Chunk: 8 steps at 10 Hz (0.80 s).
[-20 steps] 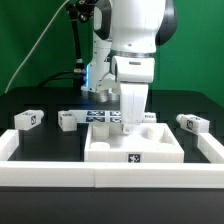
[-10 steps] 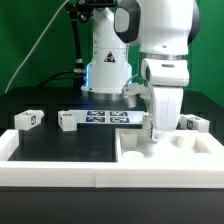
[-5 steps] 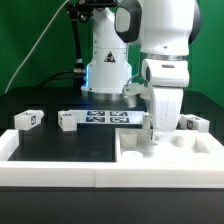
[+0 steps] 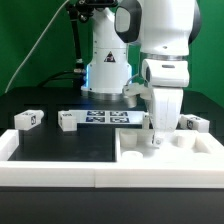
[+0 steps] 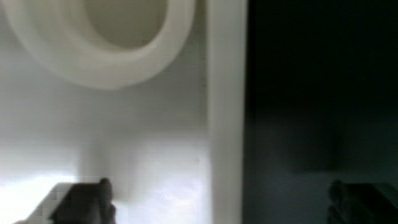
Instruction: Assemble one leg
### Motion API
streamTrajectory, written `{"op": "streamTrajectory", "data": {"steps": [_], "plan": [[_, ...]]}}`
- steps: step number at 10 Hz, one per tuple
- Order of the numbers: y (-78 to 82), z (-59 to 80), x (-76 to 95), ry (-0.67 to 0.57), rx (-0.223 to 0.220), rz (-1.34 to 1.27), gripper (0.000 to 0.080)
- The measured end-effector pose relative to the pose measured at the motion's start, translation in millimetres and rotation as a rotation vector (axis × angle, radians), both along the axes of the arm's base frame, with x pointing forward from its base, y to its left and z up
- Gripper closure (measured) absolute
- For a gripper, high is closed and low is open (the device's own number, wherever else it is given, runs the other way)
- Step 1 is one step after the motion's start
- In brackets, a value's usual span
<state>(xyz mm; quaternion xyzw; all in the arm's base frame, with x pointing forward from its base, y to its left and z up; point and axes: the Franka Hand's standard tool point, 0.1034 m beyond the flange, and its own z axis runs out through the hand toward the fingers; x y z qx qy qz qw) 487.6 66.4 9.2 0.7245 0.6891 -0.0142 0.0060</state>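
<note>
The leg (image 4: 193, 123) nearest the arm is a small white block with a black-and-white tag on its face. It lies untouched on the black table (image 4: 60, 145) at the exterior view's right, just behind the tabletop (image 4: 160, 172). A second leg (image 4: 67, 121) and a third leg (image 4: 27, 119) lie well apart from it at the left, beside the marker board (image 4: 105, 117). The Panda arm (image 4: 165, 60) reaches down onto the tabletop. In the wrist view its jaws are released, the dark fingertips (image 5: 80, 200) spread wide on either side of the raised rim (image 5: 222, 110), near a corner hole (image 5: 125, 30). Two seconds ago the tabletop and arm were further left; since then the jaws have opened.
</note>
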Motion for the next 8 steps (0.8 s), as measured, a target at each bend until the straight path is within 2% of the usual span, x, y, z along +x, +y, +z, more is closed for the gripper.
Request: {"op": "streamTrajectory", "data": {"steps": [5,6,8], "plan": [[0.1,0.2,0.0,0.0,0.0,-0.001,0.0151],[1.7,5.6,0.0,-0.003,-0.003,-0.018,0.0151],[11.7,30.3,-3.5,-0.024,-0.015,-0.052,0.0151]]}}
